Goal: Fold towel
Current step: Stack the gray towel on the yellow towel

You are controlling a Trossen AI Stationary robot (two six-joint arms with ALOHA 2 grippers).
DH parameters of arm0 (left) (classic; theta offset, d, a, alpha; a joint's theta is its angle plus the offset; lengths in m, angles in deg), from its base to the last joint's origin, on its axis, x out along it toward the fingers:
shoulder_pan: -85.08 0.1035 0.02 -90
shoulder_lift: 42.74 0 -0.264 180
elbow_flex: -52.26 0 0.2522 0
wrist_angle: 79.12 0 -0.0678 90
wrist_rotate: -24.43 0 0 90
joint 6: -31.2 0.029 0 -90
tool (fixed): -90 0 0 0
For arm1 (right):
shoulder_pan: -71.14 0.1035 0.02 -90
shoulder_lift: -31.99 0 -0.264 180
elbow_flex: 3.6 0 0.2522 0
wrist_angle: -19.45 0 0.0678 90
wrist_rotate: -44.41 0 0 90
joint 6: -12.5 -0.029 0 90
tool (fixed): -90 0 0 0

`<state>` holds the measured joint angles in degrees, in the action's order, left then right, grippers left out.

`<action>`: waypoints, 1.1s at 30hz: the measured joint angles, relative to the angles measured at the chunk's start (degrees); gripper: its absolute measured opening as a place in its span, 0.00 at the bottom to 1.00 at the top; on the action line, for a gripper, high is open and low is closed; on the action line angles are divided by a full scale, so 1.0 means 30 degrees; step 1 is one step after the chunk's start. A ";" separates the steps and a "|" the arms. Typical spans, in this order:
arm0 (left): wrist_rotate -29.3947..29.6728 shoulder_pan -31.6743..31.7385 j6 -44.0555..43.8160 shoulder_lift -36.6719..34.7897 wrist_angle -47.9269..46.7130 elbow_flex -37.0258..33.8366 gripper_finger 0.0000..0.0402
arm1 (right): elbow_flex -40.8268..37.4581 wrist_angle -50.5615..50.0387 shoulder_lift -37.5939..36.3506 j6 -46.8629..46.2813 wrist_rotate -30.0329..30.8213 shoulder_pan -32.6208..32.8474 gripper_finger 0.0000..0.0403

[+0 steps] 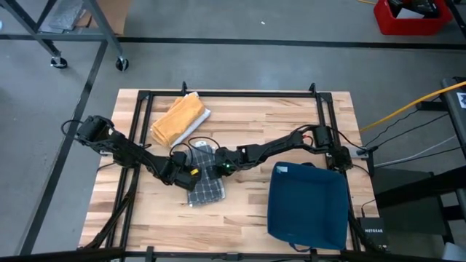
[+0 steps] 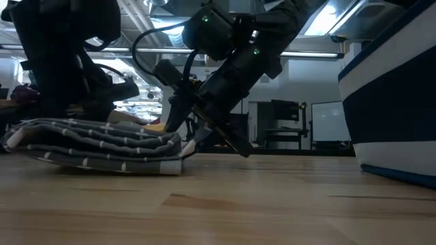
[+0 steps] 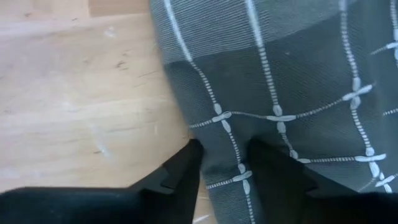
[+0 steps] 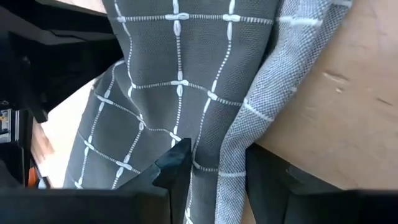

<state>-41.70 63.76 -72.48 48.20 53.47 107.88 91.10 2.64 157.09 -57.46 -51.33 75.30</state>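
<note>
The grey checked towel [image 1: 204, 182] lies near the middle of the wooden table [image 1: 291, 124], already doubled over on itself, with layered edges showing in the low view. Both arms meet over it. The left gripper [image 3: 225, 163] sits at the towel's left edge with its fingers closing on the cloth between them. The right gripper [image 4: 216, 167] sits at the opposite edge and is still partly open around a doubled fold of cloth.

Treat this as the grasp stage: neither edge is held yet, and the cloth has not yet been lifted clear of the table. Before you move on, the next step calls for raising both grips together, keeping them level, and carrying the whole towel so the layers stay aligned.

Note the limits of what you can check. From above, the arms cover much of the towel, so its outline is uncertain. How many layers each gripper has between its fingers cannot be told. An orange cloth [image 1: 178, 118] and a blue bin [image 1: 306, 207] stand apart, untouched
</note>
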 joint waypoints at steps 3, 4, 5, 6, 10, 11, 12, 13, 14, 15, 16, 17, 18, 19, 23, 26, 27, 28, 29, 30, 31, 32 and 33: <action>0.0396 -0.0015 0.0496 -0.0166 -0.0009 -0.0001 0.23 | 0.0000 0.0019 0.0000 0.0458 0.0627 0.0019 0.30; 0.0636 -0.0015 0.0699 -0.0212 -0.0162 -0.0007 0.18 | -0.0003 0.0056 0.0003 0.0509 0.0717 0.0015 0.27; 0.0976 -0.0015 0.0812 -0.0255 -0.0301 -0.0007 0.13 | -0.0007 0.0128 0.0017 0.0559 0.0865 0.0010 0.24; 0.1223 -0.0010 0.1034 -0.0285 -0.0386 -0.0015 0.08 | -0.0007 0.0153 0.0029 0.0671 0.1064 0.0000 0.20; 0.1978 0.0000 0.1298 -0.0278 -0.0694 -0.0029 0.03 | -0.0015 0.0269 0.0036 0.1239 0.1859 -0.0007 0.05; 0.2038 0.0000 0.1305 -0.0279 -0.0800 -0.0029 0.03 | -0.0015 0.0363 0.0036 0.1384 0.2037 -0.0007 0.03; 0.2121 -0.0007 0.1305 -0.0383 -0.0967 -0.0043 0.03 | -0.0015 0.0518 0.0036 0.1411 0.2100 -0.0007 0.03; 0.2208 -0.0029 0.1311 -0.0490 -0.1167 -0.0051 0.02 | -0.0015 0.0730 0.0036 0.1406 0.2119 -0.0007 0.05; 0.2273 -0.0029 0.1312 -0.0618 -0.1336 -0.0061 0.01 | -0.0015 0.0966 0.0036 0.1347 0.2133 -0.0007 0.07; 0.2338 -0.0033 0.1334 -0.0825 -0.1594 -0.0066 0.01 | -0.0015 0.1232 0.0036 0.1300 0.2151 -0.0007 0.08; 0.2453 -0.0029 0.1394 -0.1090 -0.1883 -0.0076 0.01 | -0.0015 0.1513 0.0035 0.1246 0.2195 -0.0027 0.09; 0.2552 -0.0029 0.1522 -0.1425 -0.2151 -0.0080 0.01 | -0.0015 0.1858 0.0036 0.1230 0.2204 -0.0029 0.09; 0.2731 -0.0029 0.1658 -0.1787 -0.2464 -0.0080 0.01 | -0.0015 0.2278 0.0036 0.1201 0.2204 -0.0031 0.08; 0.2910 -0.0029 0.1737 -0.2136 -0.2794 -0.0080 0.01 | -0.0015 0.2805 0.0033 0.1188 0.2229 -0.0038 0.07; 0.3612 0.0035 0.2284 -0.3757 -0.3820 -0.0036 0.01 | -0.0015 0.5093 0.0036 0.1106 0.2778 -0.0051 0.02; 0.4043 0.0322 0.2906 -0.5003 -0.4424 -0.0022 0.00 | -0.0015 0.6497 0.0029 0.0346 0.3208 -0.0149 0.04; 0.4128 0.0496 0.3240 -0.5412 -0.4517 -0.0022 0.00 | -0.0015 0.6779 0.0034 0.0224 0.3408 -0.0165 0.05; 0.4208 0.0679 0.3465 -0.5788 -0.4644 -0.0022 0.00 | -0.0015 0.6935 0.0029 -0.0041 0.3702 -0.0216 0.04; 0.4302 0.0922 0.3993 -0.6167 -0.4711 -0.0022 0.00 | -0.0015 0.6997 0.0029 -0.0239 0.4055 -0.0285 0.04; 0.4351 0.1200 0.4672 -0.6525 -0.4709 -0.0022 0.00 | -0.0015 0.7135 0.0036 -0.0460 0.4393 -0.0319 0.03; 0.4368 0.1483 0.5307 -0.6894 -0.4685 -0.0015 0.00 | -0.0015 0.7415 0.0029 -0.0546 0.4797 -0.0422 0.02; 0.4393 0.1801 0.5951 -0.7233 -0.4673 -0.0007 0.00 | -0.0015 0.7770 0.0029 -0.0556 0.5114 -0.0454 0.02; 0.4402 0.2134 0.6496 -0.7558 -0.4687 -0.0007 0.00 | 0.0018 0.8074 0.0029 -0.0568 0.5372 -0.0550 0.02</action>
<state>-28.50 70.16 -52.99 25.52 39.41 107.86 91.16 26.86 157.17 -59.16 -35.22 73.65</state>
